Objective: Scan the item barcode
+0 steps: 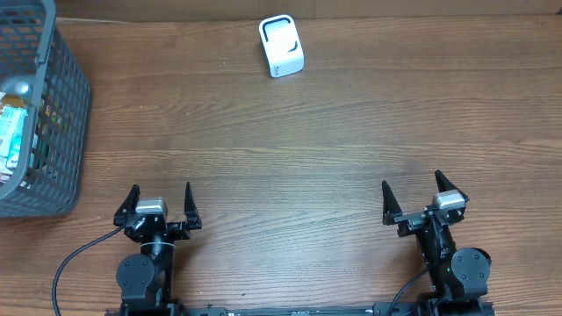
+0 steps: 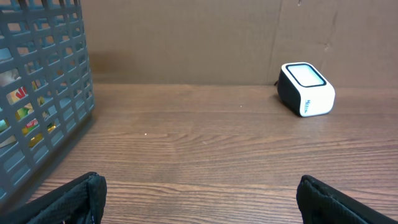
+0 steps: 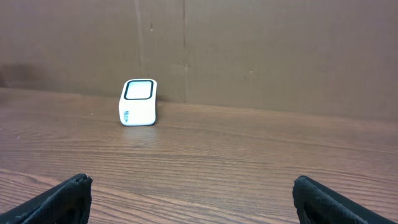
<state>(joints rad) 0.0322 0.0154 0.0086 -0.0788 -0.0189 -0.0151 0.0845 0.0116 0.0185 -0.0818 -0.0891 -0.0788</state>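
Near edge of brown wooden surface (image 1: 290, 149): left claw (image 1: 161, 191) spread wide, empty. The right claw (image 1: 412, 183) is spread too, pinching nothing. A small white box scanner (image 1: 282, 46) with a dark-rimmed window sits far middle, well apart from both. Colourful packaged items (image 1: 12, 132) lie inside the grey plastic mesh basket (image 1: 70, 105), far left.

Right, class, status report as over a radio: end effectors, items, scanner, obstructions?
Left end effector open, empty. Right end effector open, empty. Items in basket, scanner far centre. No obstructions.
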